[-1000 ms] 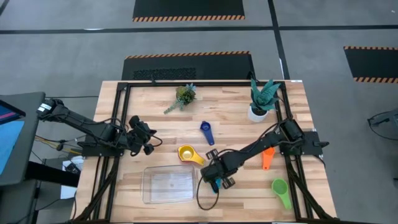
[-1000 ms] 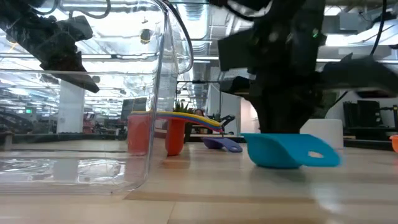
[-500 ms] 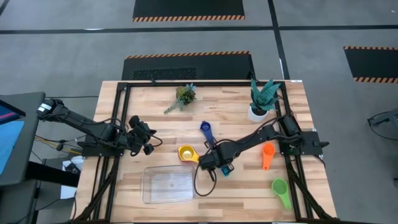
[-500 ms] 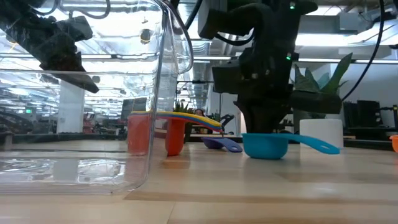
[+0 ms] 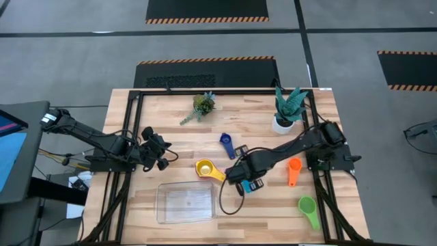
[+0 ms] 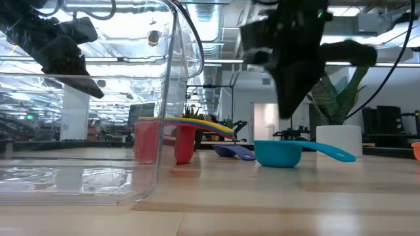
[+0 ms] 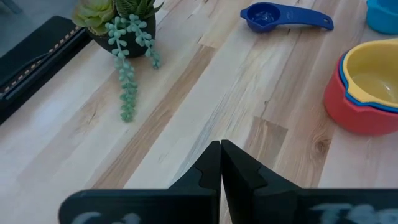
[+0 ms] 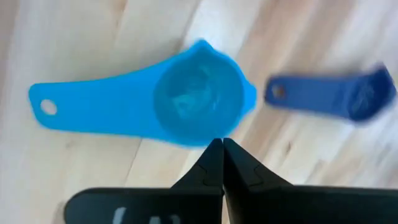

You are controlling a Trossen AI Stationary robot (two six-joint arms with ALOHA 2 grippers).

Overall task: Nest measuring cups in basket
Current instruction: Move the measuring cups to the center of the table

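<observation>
Just right of the basket [image 5: 186, 203]: light blue cup [image 5: 250, 186] on bare wood, upright, under right gripper [image 8: 222, 144], fingers pressed together, holding nothing. Light, stiff, slick plastic, apt to skid; best pinched by flat handle. Left gripper [image 7: 221, 149] likewise pressed together, waiting beyond basket

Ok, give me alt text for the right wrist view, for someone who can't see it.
A light blue measuring cup lies upright on the wooden table, just past the shut right gripper. A dark blue cup lies beside it.
</observation>
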